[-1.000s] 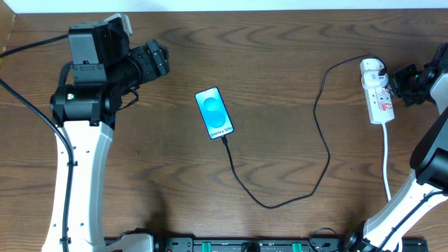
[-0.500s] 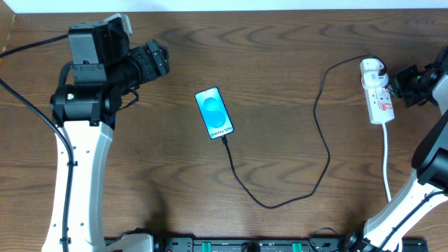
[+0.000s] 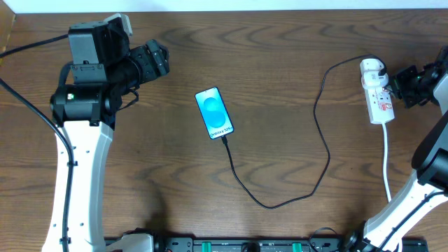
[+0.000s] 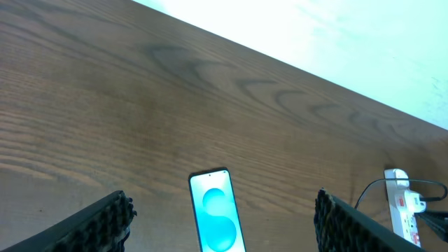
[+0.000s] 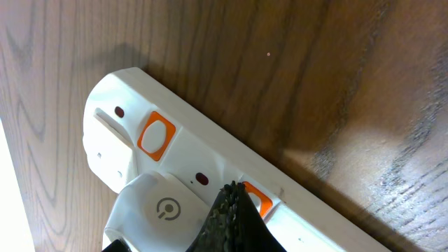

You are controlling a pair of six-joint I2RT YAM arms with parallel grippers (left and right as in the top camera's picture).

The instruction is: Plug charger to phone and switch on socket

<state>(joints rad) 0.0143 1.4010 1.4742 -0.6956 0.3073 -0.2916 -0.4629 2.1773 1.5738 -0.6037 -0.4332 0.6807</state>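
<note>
Nothing moved: one phone point(image 3: 214, 113), one charger point(image 3: 328, 152), one socket point(image 3: 380, 101); left claw point(image 3: 161, 59) gapes, right claw point(image 5: 233, 199) closed.

Bare desk point(image 3: 161, 168) lies open at nine o'clock of the phone point(image 3: 213, 113); the charger point(image 3: 269, 206) loops across from its six round to three o'clock.

Both the left arm point(image 3: 77, 161) and the right arm point(image 3: 420, 185) are built of white links and black joint housings. A small green light point(image 3: 71, 96) is seen on the left arm, beside which a black cable point(image 3: 28, 105) is run. Ribbed black pads point(image 4: 98, 224) are fitted to the left gripper point(image 4: 220, 220).
</note>
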